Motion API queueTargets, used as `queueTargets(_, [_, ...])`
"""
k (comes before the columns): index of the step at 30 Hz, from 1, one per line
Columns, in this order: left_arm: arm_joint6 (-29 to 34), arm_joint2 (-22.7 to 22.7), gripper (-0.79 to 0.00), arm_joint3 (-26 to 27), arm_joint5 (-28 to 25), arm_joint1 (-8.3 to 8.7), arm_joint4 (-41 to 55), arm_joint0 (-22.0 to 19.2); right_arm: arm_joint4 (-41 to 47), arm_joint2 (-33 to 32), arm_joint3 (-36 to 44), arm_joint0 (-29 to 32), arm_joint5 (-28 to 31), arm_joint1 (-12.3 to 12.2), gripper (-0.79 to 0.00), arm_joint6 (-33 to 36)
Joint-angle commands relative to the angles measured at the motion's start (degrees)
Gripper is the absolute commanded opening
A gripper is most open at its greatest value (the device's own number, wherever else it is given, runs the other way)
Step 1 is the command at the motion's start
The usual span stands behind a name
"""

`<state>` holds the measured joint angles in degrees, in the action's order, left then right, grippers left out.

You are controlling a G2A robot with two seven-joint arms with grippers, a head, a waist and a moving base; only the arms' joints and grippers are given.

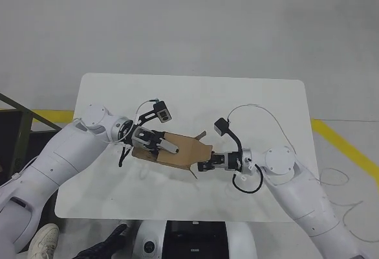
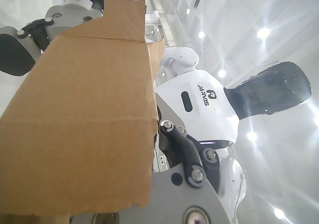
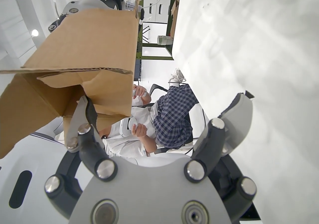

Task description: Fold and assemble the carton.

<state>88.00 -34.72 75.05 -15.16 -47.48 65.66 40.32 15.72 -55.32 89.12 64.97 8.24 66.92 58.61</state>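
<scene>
Since the right pincer (image 1: 203, 166) stood wide apart, the brown corrugated cardboard carton (image 1: 176, 154) hung on the left pincer (image 1: 162, 143) alone, which looked clamped on a panel at its own end. My read: left was the fixture, right the free tool. Carton sat between the two pincers, about mid white counter (image 1: 254, 97), and it looked lifted clear of it in the right wrist view. One right finger (image 3: 86, 112) was tucked into the open mouth against an inner flap (image 3: 109, 95). The other finger (image 3: 236, 110) was out in free air beside the counter, so nothing was gripped there; likely staged to push a flap in. Long axis ran pincer to pincer across the counter, slightly skewed, left end farther from the robot. Open mouth with loose flaps pointed at the right pincer. Sleeve looked squared up, that end not closed.
</scene>
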Motion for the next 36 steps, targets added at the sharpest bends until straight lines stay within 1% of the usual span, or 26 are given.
queueTargets(1, [0.0, 0.0, -0.785, 0.0, 0.0, 0.0, 0.0, 0.0, -0.2, 0.4, 0.0, -0.2, -0.2, 0.1, 0.0, -0.1])
queueTargets(9, [0.0, 0.0, -0.785, 0.0, 0.0, 0.0, 0.0, 0.0, -0.5, 1.5, -0.5, -1.1, -0.7, 0.4, 0.0, -0.8])
queueTargets(15, [0.0, 0.0, -0.785, 0.0, 0.0, 0.0, 0.0, 0.0, 1.5, -2.3, -0.9, 0.4, 1.9, -0.4, 0.0, -0.3])
queueTargets(20, [0.0, 0.0, -0.785, 0.0, 0.0, 0.0, 0.0, 0.0, 3.6, -6.3, -0.8, 2.6, 5.3, -1.3, 0.0, 0.9])
queueTargets(26, [0.0, 0.0, -0.785, 0.0, 0.0, 0.0, 0.0, 0.0, 11.2, -11.5, -2.1, 4.2, 12.9, -1.9, 0.0, 1.5])
queueTargets(29, [0.0, 0.0, -0.785, 0.0, 0.0, 0.0, 0.0, 0.0, 13.9, -13.0, -3.7, 3.3, 16.0, -1.9, 0.0, 0.9])
queueTargets(32, [0.0, 0.0, -0.785, 0.0, 0.0, 0.0, 0.0, 0.0, 16.1, -13.1, -5.3, 1.5, 18.6, -1.6, 0.0, 0.3])
queueTargets(36, [0.0, 0.0, -0.785, 0.0, 0.0, 0.0, 0.0, 0.0, 20.0, -11.6, -7.6, -1.8, 19.8, -0.9, 0.0, 2.0])
